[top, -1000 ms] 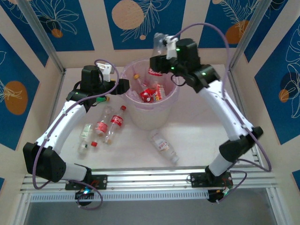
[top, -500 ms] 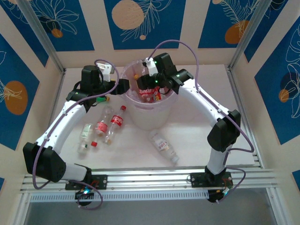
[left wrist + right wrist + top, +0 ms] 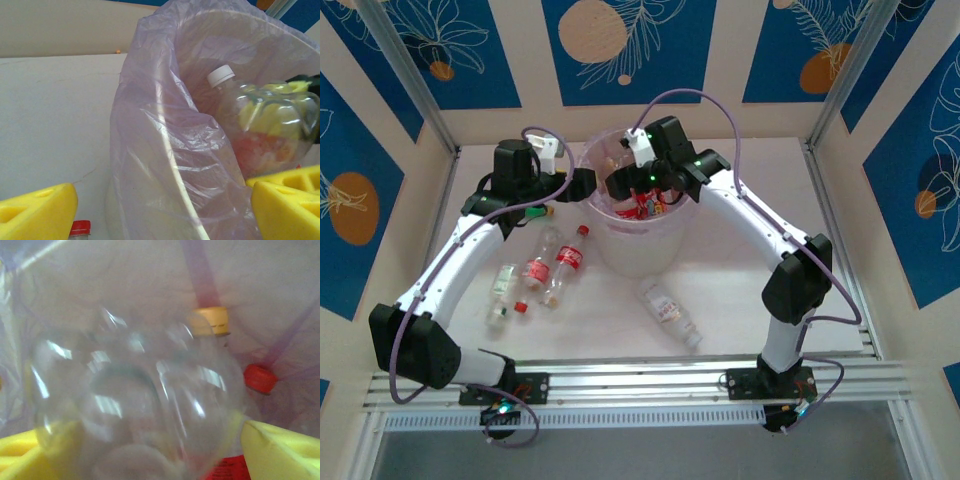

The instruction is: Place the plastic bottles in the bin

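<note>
The right arm has swung from behind the bin (image 3: 665,255) to over its mouth. Top view: the right claw (image 3: 623,182) sits within the rim, the left claw (image 3: 582,185) open beside it; loose bottles (image 3: 567,262) lie on the table (image 3: 740,290). Left wrist: a white-capped bottle (image 3: 270,125) hangs inside the liner (image 3: 150,125). Right wrist: fingers (image 3: 280,450) flank it; blur hides whether they grip. Release fully, then withdraw straight up, clear of the liner.

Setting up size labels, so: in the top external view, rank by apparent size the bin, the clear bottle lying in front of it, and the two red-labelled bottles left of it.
1. bin, by far.
2. clear bottle, marginally longer-looking, so unsure.
3. red-capped labelled bottle and the neighbour bottle: alike, not ranked.
</note>
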